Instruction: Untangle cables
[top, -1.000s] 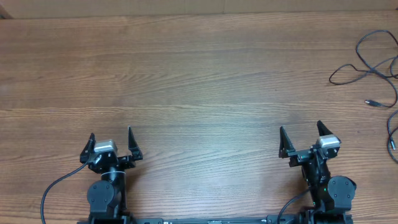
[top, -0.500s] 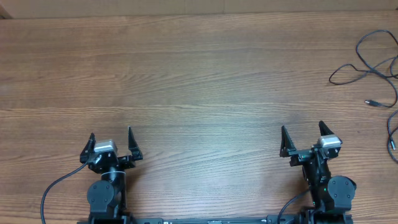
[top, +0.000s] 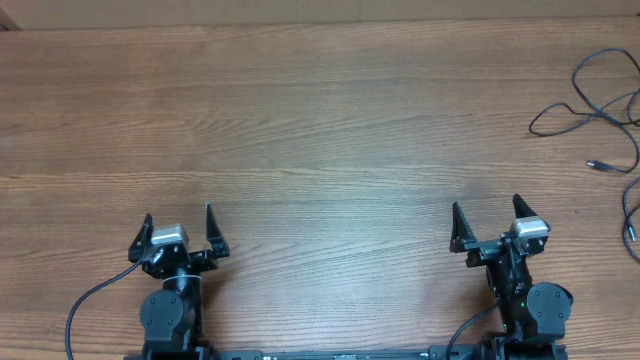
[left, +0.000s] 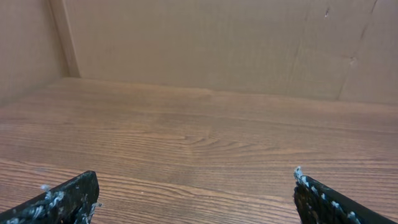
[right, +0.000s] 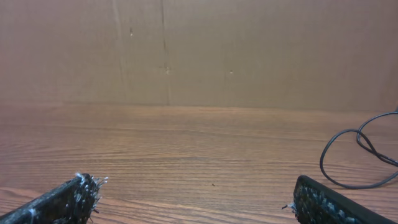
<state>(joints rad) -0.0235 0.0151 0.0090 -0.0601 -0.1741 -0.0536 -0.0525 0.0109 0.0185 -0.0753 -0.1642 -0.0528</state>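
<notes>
Overhead view of a brown wood-grain table (top: 320, 120) with two black robot arms mounted at its near edge. The left gripper (top: 178, 212) sits near the bottom left, its two fingers spread as wide as they go, with nothing between them and nothing touching them. The right gripper (top: 485, 203) sits near the bottom right in the same pose, fully spread and holding nothing. The cables (top: 598, 114) lie at the far right side of the table, well apart from both grippers and closer to the right one. They are thin black wires looped over one another in a loose tangle (part of it runs off the right edge of the view, so its full extent cannot be told). One small plug end (top: 592, 163) lies on the wood just below the main loops. The left wrist camera shows only its own two black fingertips (left: 68, 199) at the lower corners, bare table between them, and a plain cardboard wall (left: 217, 43) behind. The right wrist camera shows the same layout, with a curved cable loop (right: 322, 162) resting on the table ahead and to the right of its fingers.
</notes>
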